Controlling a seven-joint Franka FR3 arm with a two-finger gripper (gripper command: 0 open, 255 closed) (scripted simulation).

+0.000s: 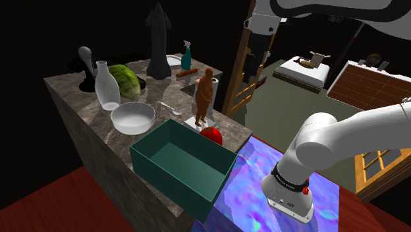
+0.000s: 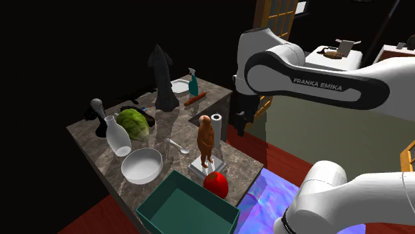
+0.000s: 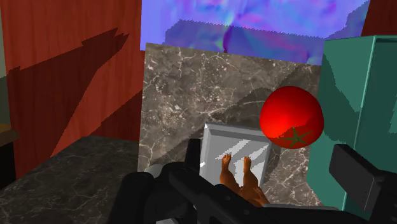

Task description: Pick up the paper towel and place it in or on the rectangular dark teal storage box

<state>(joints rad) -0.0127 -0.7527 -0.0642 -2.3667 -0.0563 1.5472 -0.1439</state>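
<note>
A dark marbled desk (image 1: 74,99) carries a clutter of things. The paper towel (image 2: 216,128), a small white roll, stands upright near the desk's edge on the second exterior view's right, just behind a brown figurine (image 1: 203,97) of a standing person on a pale square base. A red tomato (image 1: 212,135) lies close in front of the figurine. Beside the tomato, at the near corner of the desk, sits the open teal storage box (image 1: 172,176), with nothing in it.

Further back are a white bowl (image 1: 132,117), a white bottle (image 1: 107,86), a green cabbage (image 1: 126,79), a tall dark statue (image 1: 158,43) and a teal spray bottle (image 1: 186,56).

The white arm (image 2: 332,83) reaches over from the right. Its black tool (image 3: 273,167) hangs above the desk, higher than the roll and apart from it. Its fingers (image 3: 356,181) stand wide apart and hold nothing. In the wrist view, the figurine's feet and base, the tomato and one wall of the box lie far below it.
</note>
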